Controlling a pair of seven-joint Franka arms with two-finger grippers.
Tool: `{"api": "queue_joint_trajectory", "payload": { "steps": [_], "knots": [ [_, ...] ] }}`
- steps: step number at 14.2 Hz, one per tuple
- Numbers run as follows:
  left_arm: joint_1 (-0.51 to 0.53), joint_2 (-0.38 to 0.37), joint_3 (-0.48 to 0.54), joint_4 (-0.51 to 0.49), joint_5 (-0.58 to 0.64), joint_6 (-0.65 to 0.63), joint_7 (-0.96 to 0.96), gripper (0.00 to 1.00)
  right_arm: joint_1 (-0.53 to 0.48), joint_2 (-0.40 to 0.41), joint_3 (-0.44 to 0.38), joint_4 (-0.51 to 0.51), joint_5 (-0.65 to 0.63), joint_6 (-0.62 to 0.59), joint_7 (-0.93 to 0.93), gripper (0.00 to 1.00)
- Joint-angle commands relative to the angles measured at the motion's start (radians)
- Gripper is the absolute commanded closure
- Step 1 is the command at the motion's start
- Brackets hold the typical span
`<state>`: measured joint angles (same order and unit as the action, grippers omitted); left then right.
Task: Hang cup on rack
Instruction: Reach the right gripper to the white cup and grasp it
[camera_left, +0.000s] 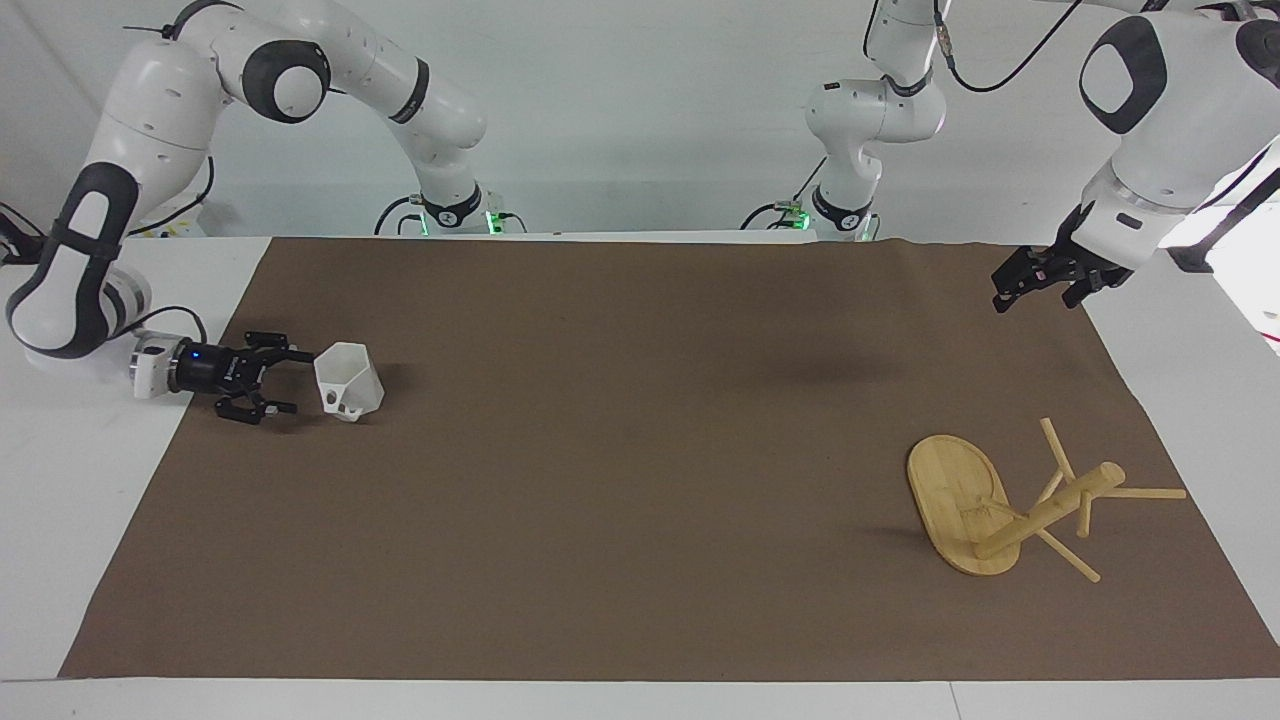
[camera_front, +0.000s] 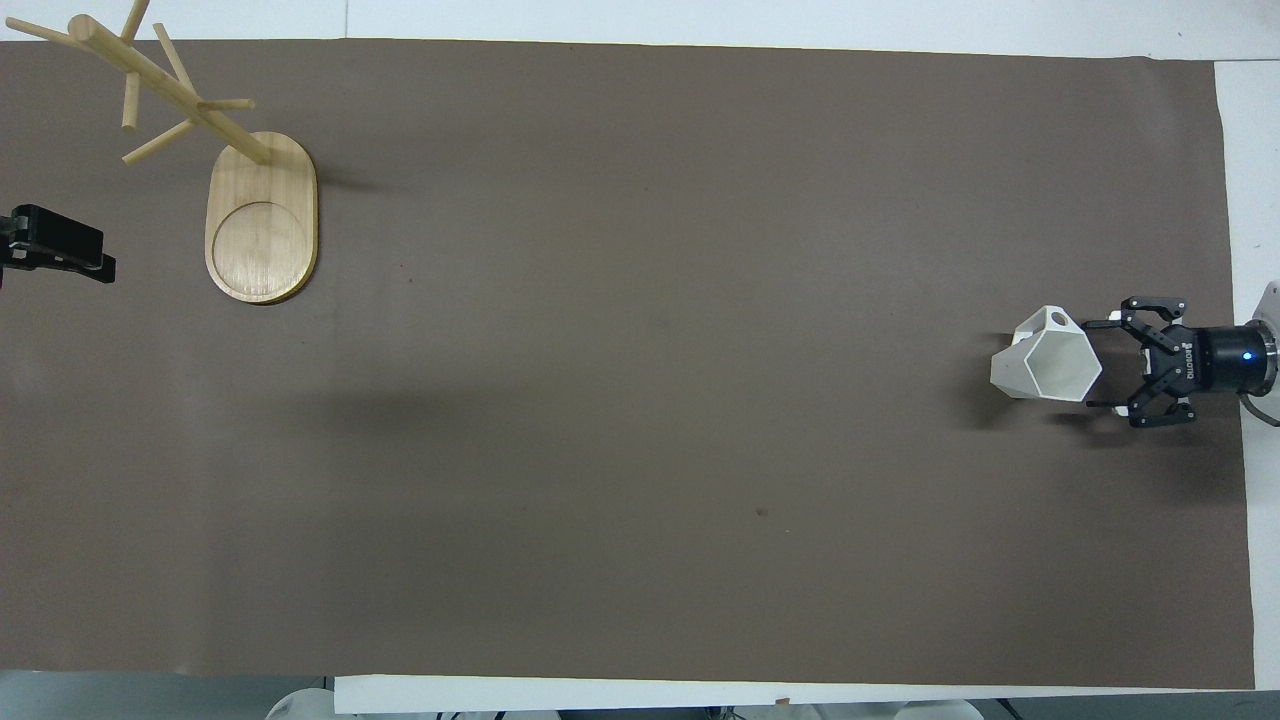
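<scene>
A brown mat (camera_left: 640, 480) covers most of the white table (camera_left: 80, 480).

We see a white cup (camera_left: 349, 379) with a matt, plastic look and flat, smooth facets. The rack (camera_left: 1010, 505) is pale wood with visible grain, lightly sheened on its oval base. A brown mat (camera_left: 640, 450) looks like matt cloth or paper, faintly rippled at one edge. The table (camera_left: 90, 420) beneath is smooth white. The arms have glossy white shells; both grippers are matt black.
</scene>
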<state>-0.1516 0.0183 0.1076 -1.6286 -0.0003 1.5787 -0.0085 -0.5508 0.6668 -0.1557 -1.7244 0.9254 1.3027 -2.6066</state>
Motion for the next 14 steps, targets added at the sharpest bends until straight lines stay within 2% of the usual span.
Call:
{"api": "queue_joint_trajectory", "payload": {
  "steps": [1, 5, 14],
  "knots": [
    [0.007, -0.026, -0.008, -0.028, 0.020, 0.007, 0.010, 0.00, 0.015, -0.032, 0.001, -0.033, 0.029, -0.005, -0.033, 0.00],
    [0.007, -0.026, -0.006, -0.028, 0.020, 0.007, 0.010, 0.00, 0.041, -0.050, 0.001, -0.107, 0.035, -0.010, -0.091, 0.00],
    [0.007, -0.026, -0.006, -0.028, 0.020, 0.007, 0.010, 0.00, 0.057, -0.052, 0.001, -0.124, 0.044, -0.006, -0.099, 0.00]
  ]
}}
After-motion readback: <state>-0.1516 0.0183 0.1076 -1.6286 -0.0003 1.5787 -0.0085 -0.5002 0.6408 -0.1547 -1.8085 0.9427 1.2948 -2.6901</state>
